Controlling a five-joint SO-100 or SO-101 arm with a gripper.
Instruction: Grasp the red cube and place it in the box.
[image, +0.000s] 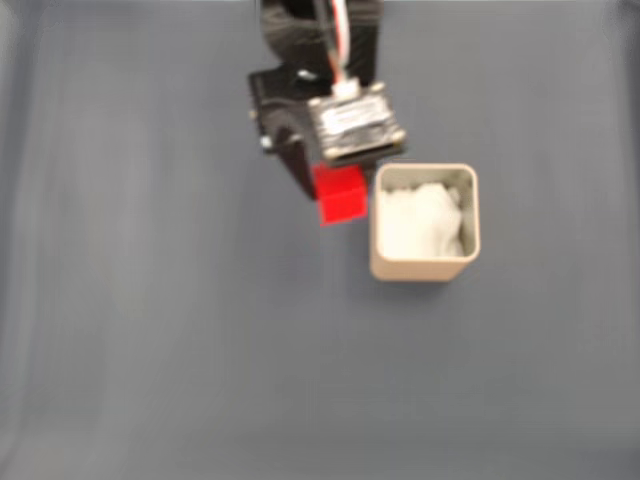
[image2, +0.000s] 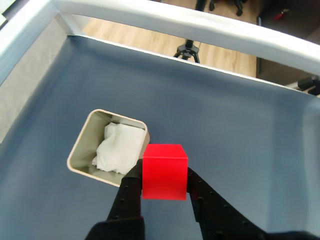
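While the cube (image2: 164, 171) sits clamped between the two fingers of the tool (image2: 165, 182), it hangs above the bench (image: 150, 330), just beside the box (image: 425, 268) at the box's nine o'clock in the fixed view. Carrying looks like the step in hand. Next, I judge, the tool must shift toward three o'clock until the cube is over the paper (image2: 117, 147), then open.

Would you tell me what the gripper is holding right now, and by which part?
The gripper holds the red cube, its two fingers pressed against the cube's opposite side faces.
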